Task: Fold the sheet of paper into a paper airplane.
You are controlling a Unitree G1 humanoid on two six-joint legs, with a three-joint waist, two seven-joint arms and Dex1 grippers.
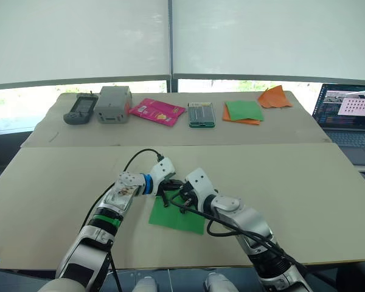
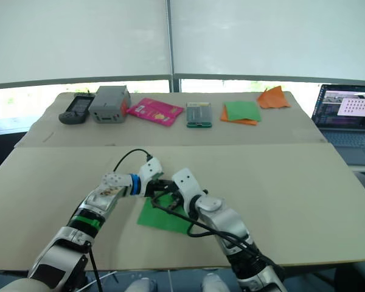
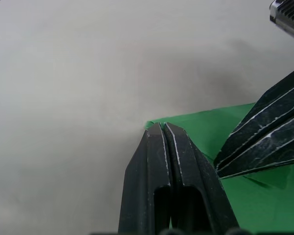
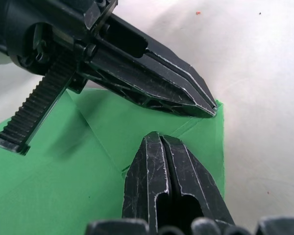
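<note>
Creased green sheet of paper (image 4: 63, 181), flat, corner under left pincer (image 4: 210, 105)

The sheet of paper (image 4: 63, 181) is thin, matt bright green, smooth apart from straight creases. Both end effectors look like hard black plastic: the right end effector (image 4: 162, 147) is scuffed with pale scratches and worn white edges, and the left end effector (image 3: 162, 133) has a duller, smoother finish with light edge wear. The surface (image 1: 304, 188) is matt beige, like cardboard, faintly speckled and without shine.
</note>
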